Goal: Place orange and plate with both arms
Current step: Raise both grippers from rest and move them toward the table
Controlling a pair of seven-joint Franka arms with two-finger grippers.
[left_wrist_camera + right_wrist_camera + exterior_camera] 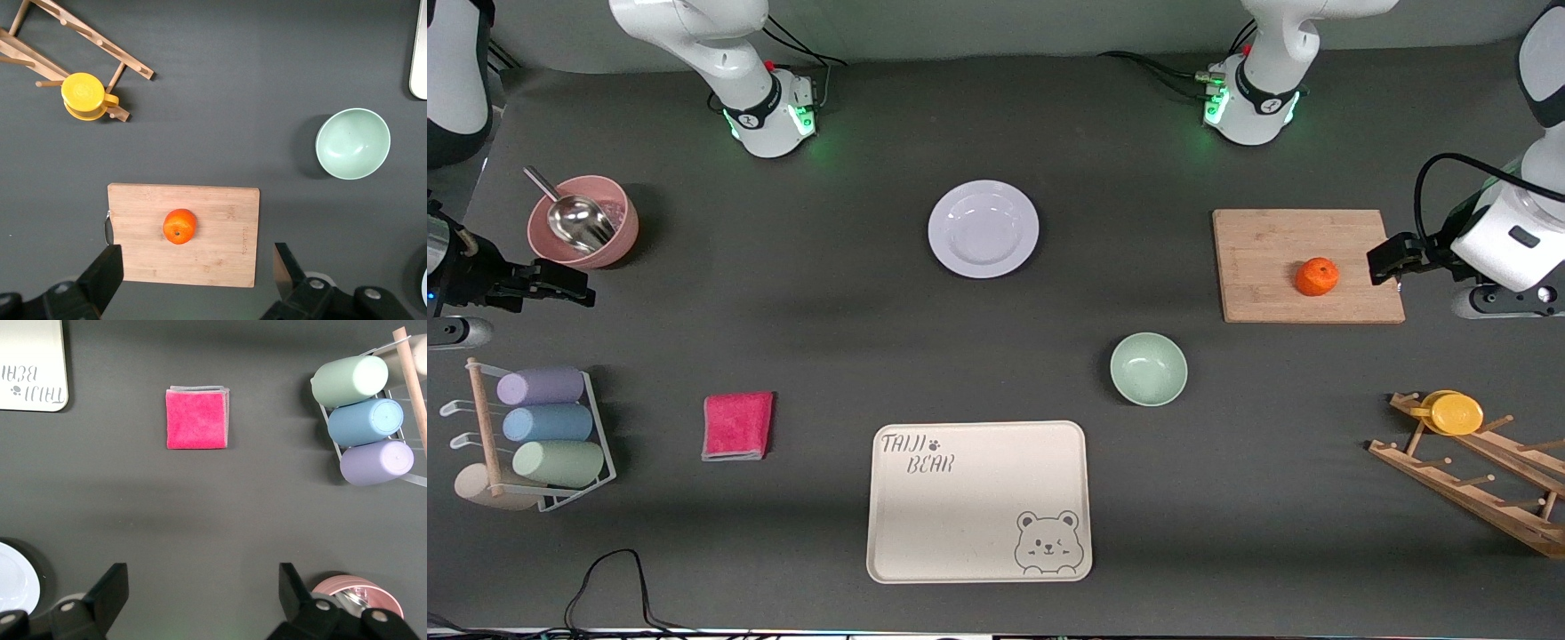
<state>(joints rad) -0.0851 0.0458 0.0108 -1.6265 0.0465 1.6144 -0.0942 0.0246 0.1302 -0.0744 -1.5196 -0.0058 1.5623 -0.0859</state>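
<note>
On the bamboo cutting board (1307,265) toward the left arm's end of the table sits the orange (1317,276), loose and untouched, with the left gripper (1392,258) hovering over the board's outer edge, its fingers spread wide and empty. The plate (983,228) lies flat on the dark mat near the middle of the table, between the two bases, farther from the front camera than the green bowl (1149,368) and the bear tray (978,500). The right gripper (560,283) waits over the mat at the right arm's end, near the pink bowl (583,221), its fingers also parted with nothing between them. As I judge it, the step in hand is the first reach. The left wrist view shows the orange (179,226) roughly centred between the fingers, so the left arm should descend straight and close gently around the fruit's widest part; a round fruit may roll if struck off-centre. The plate is shallow, so the right arm likely needs its rim.
</note>
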